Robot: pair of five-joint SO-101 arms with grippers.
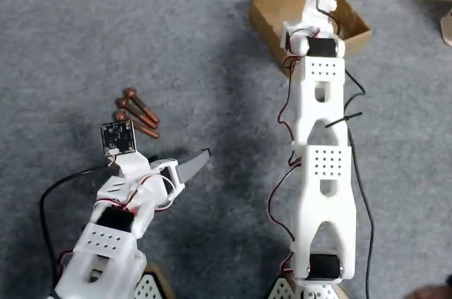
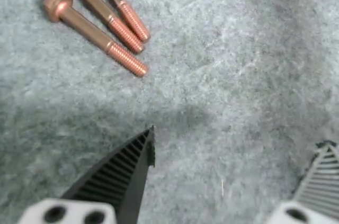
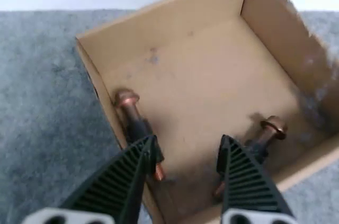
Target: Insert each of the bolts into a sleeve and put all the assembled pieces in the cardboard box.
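Currently, left gripper [image 2: 238, 139]: spread wide, empty.
Right gripper [image 3: 188, 142]: spread, empty, over box [image 3: 275, 28].
Bolts [image 1: 138, 112]: three bunched, left of frame; risk grabbing two.

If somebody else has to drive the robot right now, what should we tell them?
Left pincer: open, holding nothing, over the grey carpet beside three loose copper-coloured metal bolts.
Right pincer: open, holding nothing, over the brown cardboard box.
Done: two copper bolts in black sleeves lie in the box.
Left: sleeve the three loose bolts and box them.
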